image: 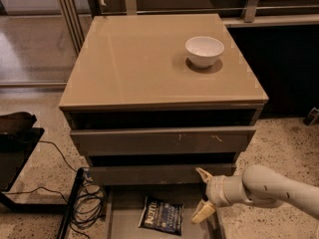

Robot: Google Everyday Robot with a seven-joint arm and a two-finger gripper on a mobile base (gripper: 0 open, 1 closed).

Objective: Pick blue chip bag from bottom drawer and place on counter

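The blue chip bag (161, 215), dark navy with white lettering, lies flat on the floor of the open bottom drawer (124, 218) at the lower middle. My gripper (203, 195) is open, its two cream fingers spread one above the other, just right of the bag over the drawer's right side. It does not touch the bag. The glossy beige counter (139, 63) tops the cabinet.
A white bowl (204, 51) stands on the counter's back right. The two upper drawers (159, 141) are pulled out a little. Black cables (84, 200) and a dark stand (15, 148) lie on the floor at the left.
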